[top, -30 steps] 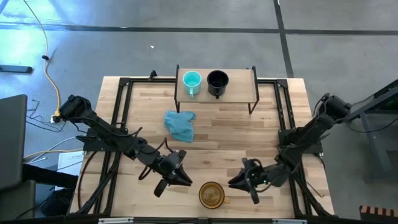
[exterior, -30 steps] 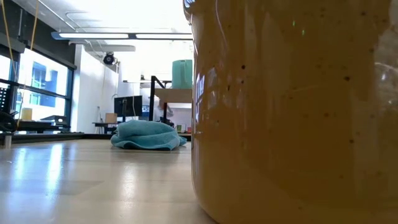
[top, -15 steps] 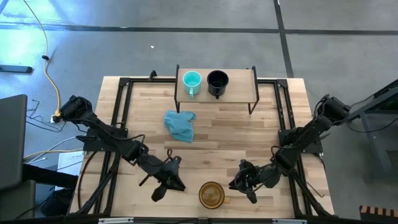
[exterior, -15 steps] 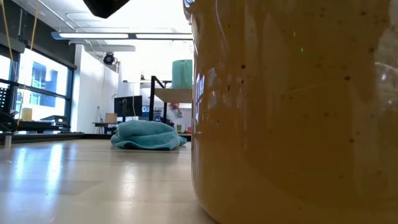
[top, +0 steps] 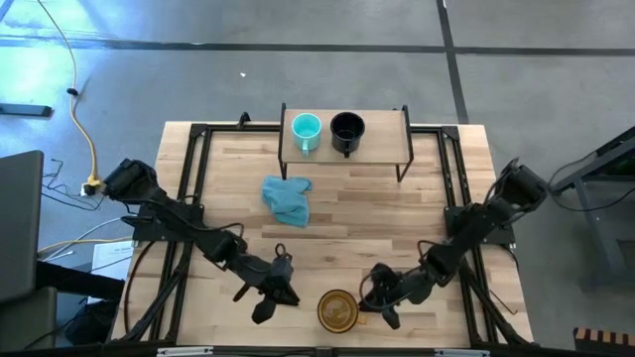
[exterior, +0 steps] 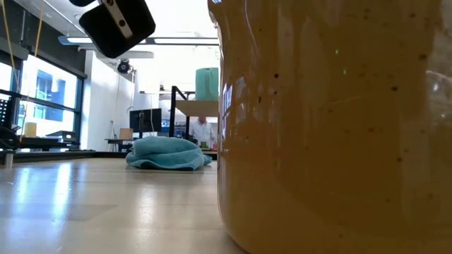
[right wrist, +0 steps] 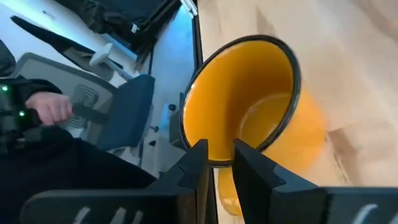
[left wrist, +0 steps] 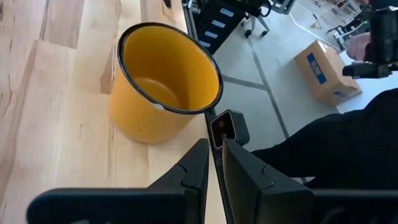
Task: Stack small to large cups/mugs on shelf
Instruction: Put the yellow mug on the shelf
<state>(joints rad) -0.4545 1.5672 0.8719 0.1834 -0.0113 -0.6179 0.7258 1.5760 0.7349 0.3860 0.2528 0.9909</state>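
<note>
The amber mug [top: 337, 309] stands upright on its base near the table's near edge and fills the low view [exterior: 332, 127]. My left gripper [top: 288, 296] hovers shut just left of it [left wrist: 215, 163], above the table [exterior: 116, 25]. My right gripper [top: 371, 297] is at the mug's right side, open by a narrow gap [right wrist: 221, 155], with the mug's rim showing in that gap. The turquoise mug [top: 306, 129] and the black mug [top: 346, 129] stand side by side on the shelf [top: 382, 134] at the far edge. My right gripper has its fingers above and beside the amber mug's right side, not yet astride the rim, coming in low from the table's right. I cannot tell whether either finger touches the rim. The mug stands upright on the table.
A crumpled blue-teal cloth [top: 288, 198] lies between the shelf and the grippers. A small black camera box [left wrist: 222, 127] sits at the near table edge by the mug. A person's hand [right wrist: 53, 109] shows beyond the near edge. Bare tabletop [top: 397, 218] lies mid-right.
My left gripper has moved toward the table's near edge and down, coming into the low view's top left. My right gripper has moved left and toward the near edge, up to the amber mug's right side. The mug has stayed put.
</note>
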